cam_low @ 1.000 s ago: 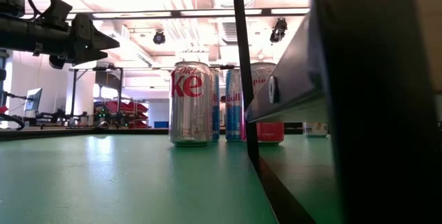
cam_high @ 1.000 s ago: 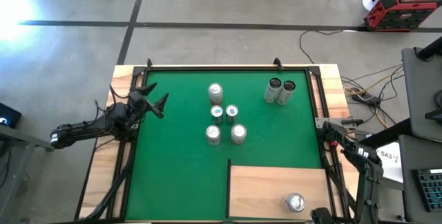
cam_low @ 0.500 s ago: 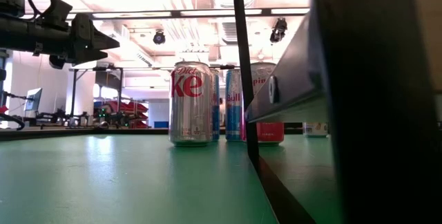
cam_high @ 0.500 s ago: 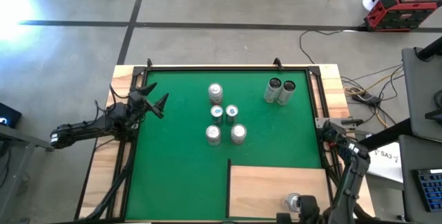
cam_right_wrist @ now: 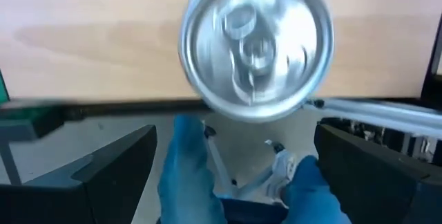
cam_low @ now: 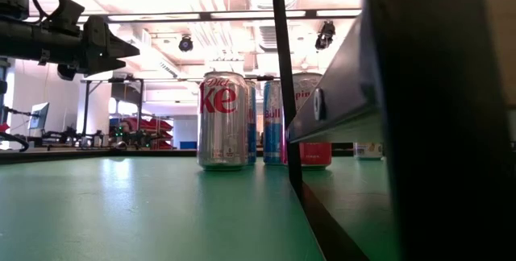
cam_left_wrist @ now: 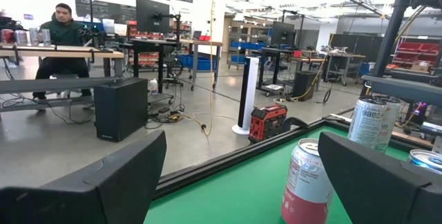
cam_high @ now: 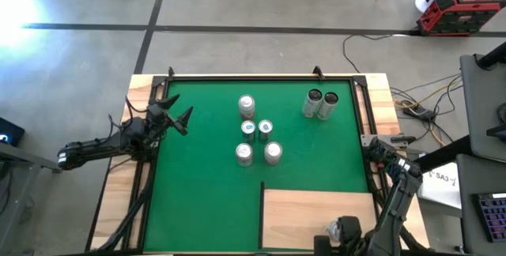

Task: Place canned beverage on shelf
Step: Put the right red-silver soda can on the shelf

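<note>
Your can (cam_high: 343,227) stands upright on the pale wooden shelf (cam_high: 300,212) at the lower right of the overhead picture, close to its bottom edge, but the placing isn't done yet. The right gripper (cam_high: 353,242) sits just beside the can at the frame's bottom edge, fingers spread wide and empty; its wrist view looks straight down on the can's top (cam_right_wrist: 255,48) with blue-trousered legs (cam_right_wrist: 190,172) below. The left gripper (cam_high: 175,117) waits at the mat's left edge, fingers apart, holding nothing. Seven more cans (cam_high: 254,137) stand on the green mat (cam_high: 205,185).
</note>
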### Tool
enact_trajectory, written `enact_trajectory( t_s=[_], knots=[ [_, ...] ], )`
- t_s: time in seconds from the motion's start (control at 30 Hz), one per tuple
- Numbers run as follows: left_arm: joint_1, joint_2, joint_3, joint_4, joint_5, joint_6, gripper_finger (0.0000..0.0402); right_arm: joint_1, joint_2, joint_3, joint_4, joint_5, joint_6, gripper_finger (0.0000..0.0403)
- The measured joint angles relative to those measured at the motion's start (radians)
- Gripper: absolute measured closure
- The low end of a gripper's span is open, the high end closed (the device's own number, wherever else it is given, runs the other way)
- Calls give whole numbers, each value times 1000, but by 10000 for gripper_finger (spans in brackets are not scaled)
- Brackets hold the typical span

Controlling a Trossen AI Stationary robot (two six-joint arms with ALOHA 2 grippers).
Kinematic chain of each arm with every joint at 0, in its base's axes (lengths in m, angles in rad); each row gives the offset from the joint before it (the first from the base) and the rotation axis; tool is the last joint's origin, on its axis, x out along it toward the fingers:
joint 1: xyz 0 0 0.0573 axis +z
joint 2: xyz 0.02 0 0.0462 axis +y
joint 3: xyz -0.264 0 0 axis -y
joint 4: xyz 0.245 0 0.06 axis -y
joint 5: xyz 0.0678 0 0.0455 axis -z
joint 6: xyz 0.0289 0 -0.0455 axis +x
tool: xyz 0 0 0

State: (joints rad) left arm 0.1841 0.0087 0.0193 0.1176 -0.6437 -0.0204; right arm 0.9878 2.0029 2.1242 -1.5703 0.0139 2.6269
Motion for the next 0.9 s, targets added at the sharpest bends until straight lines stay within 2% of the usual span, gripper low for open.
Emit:
enact_trajectory(
  t_s=[0.3,0.7,0.9],
  knots=[
    [0,0,0,-2,0,0,38,-25,-112,-177,23,-24,19,19],
    [0,0,0,-2,0,0,38,-27,-250,-454,281,-24,-9,19],
    [0,0,0,-2,0,0,38,-27,-291,-537,350,-22,-10,19]
  ],
)
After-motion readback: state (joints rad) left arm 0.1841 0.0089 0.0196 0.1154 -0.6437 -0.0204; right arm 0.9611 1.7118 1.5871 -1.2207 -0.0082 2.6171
